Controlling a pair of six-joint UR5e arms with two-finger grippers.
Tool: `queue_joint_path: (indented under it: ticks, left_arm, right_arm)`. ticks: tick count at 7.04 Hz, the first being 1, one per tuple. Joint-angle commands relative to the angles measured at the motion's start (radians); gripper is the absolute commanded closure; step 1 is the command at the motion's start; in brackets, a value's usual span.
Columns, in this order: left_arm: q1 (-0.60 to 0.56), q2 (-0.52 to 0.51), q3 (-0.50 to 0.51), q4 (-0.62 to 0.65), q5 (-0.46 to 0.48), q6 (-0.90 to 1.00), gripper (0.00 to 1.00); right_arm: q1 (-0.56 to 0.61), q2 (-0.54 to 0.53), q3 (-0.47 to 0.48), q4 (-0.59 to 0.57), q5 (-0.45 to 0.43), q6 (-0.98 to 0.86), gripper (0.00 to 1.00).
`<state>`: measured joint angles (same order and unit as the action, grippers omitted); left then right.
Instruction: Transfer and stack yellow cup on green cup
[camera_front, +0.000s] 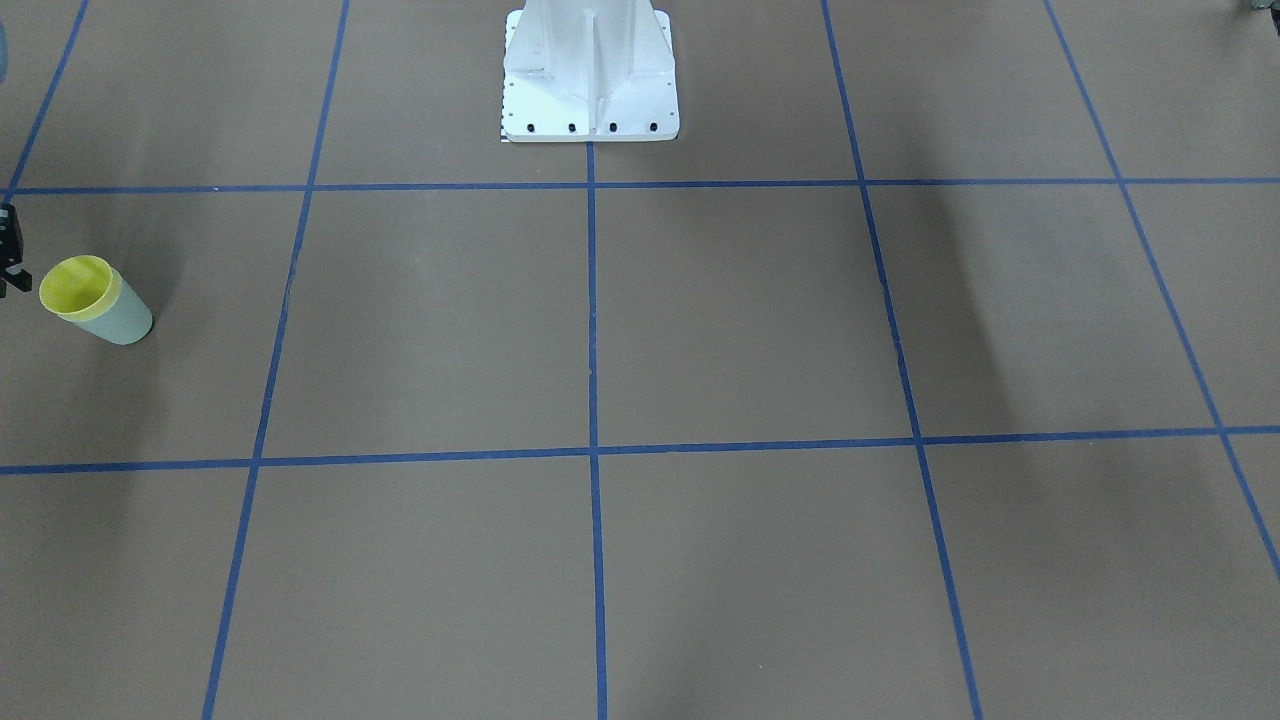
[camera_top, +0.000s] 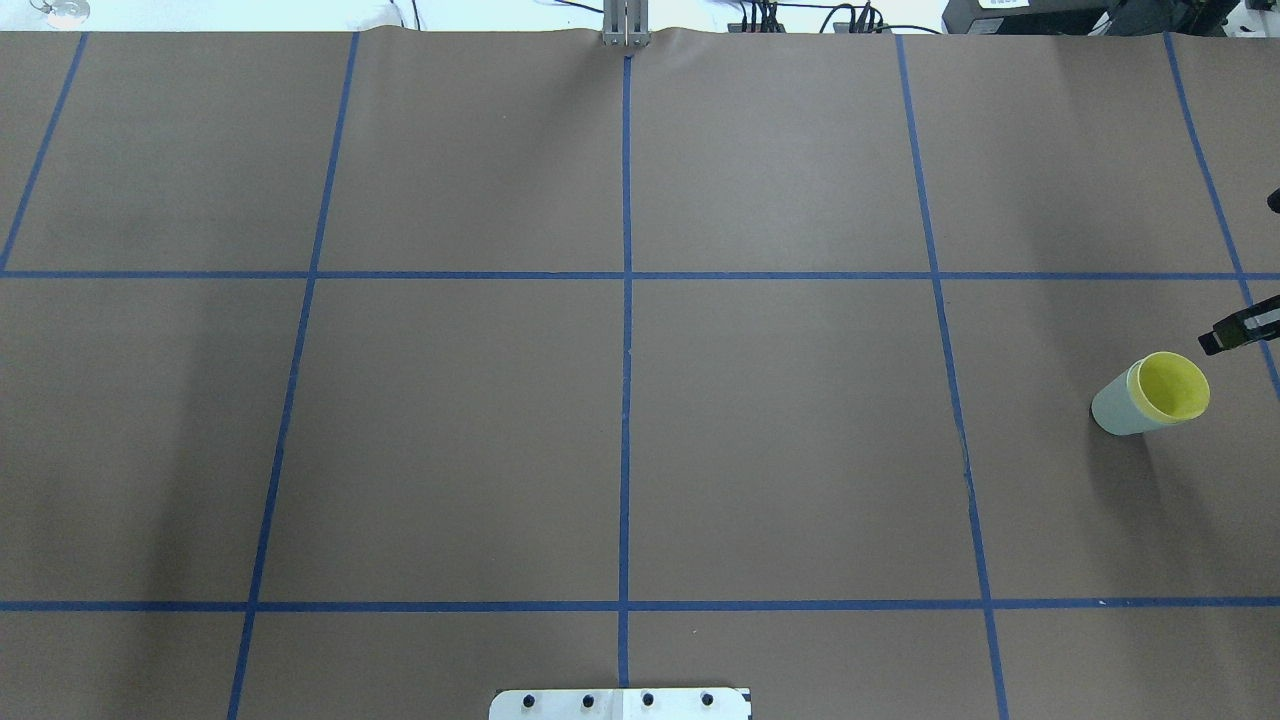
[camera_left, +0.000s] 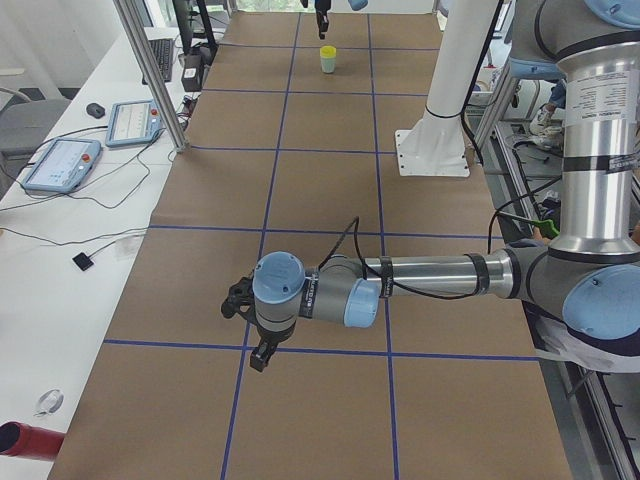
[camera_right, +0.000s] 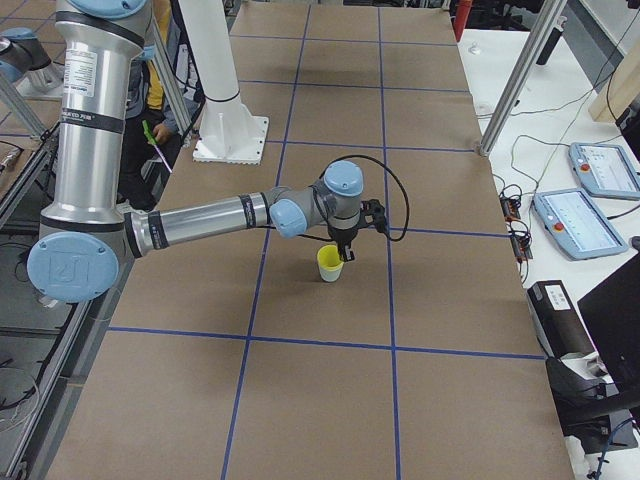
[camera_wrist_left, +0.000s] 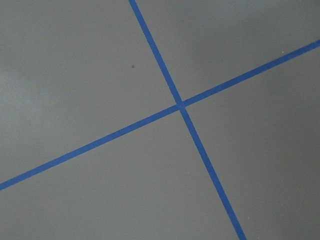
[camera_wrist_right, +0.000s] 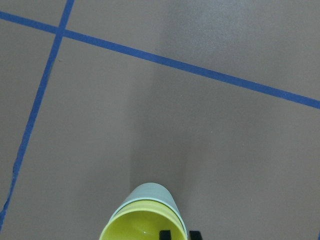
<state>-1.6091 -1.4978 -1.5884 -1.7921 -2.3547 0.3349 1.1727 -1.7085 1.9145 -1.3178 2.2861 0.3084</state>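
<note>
Desk (camera_top: 620, 450): yellow cup (camera_top: 1170, 385) is sitting nested in green cup (camera_top: 1112, 408), upright, near the right edge. Right end effector (camera_wrist_right: 180, 235) is above the rim, clear of it; it is opening, not pinching. I am aiming for a straight lift, so the stack isn't tipping.

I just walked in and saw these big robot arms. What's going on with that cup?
The yellow cup is sitting inside the green cup, and the two stand upright together on the brown table, out on the robot's right side. The right gripper is just above the yellow cup's rim, with both fingertips clear of it. It is opening, not squeezing. The left arm hangs over bare table far from the cups. The stacking looks done.
</note>
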Motion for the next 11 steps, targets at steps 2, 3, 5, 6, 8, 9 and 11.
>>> queue_joint_path:
  ticks: [2, 3, 5, 6, 8, 9, 11]
  left_arm:
    - [0.0, 0.01, -0.002, 0.006, 0.002, 0.001, 0.0]
    - [-0.002, 0.01, -0.001, 0.019, 0.003, -0.004, 0.0]
    - [-0.005, -0.01, -0.049, 0.251, 0.012, -0.026, 0.0]
    - [-0.005, 0.013, -0.106, 0.255, 0.014, -0.109, 0.0]
    - [-0.002, 0.021, -0.117, 0.249, 0.005, -0.119, 0.0]
    - [0.002, 0.002, -0.116, 0.264, -0.003, -0.129, 0.0]
    - [0.003, -0.006, -0.116, 0.276, -0.044, -0.176, 0.0]
  right_arm:
    - [0.057, 0.084, -0.03, -0.023, 0.0, 0.0, 0.01]
    - [0.149, 0.111, -0.078, -0.035, 0.024, -0.017, 0.0]
    - [0.243, 0.11, -0.081, -0.14, 0.032, -0.14, 0.0]
    - [0.301, 0.112, -0.081, -0.247, 0.032, -0.281, 0.0]
    - [0.349, 0.019, -0.086, -0.383, 0.012, -0.35, 0.0]
    - [0.382, -0.024, -0.1, -0.379, 0.006, -0.357, 0.0]
    - [0.397, -0.043, -0.109, -0.374, 0.004, -0.356, 0.0]
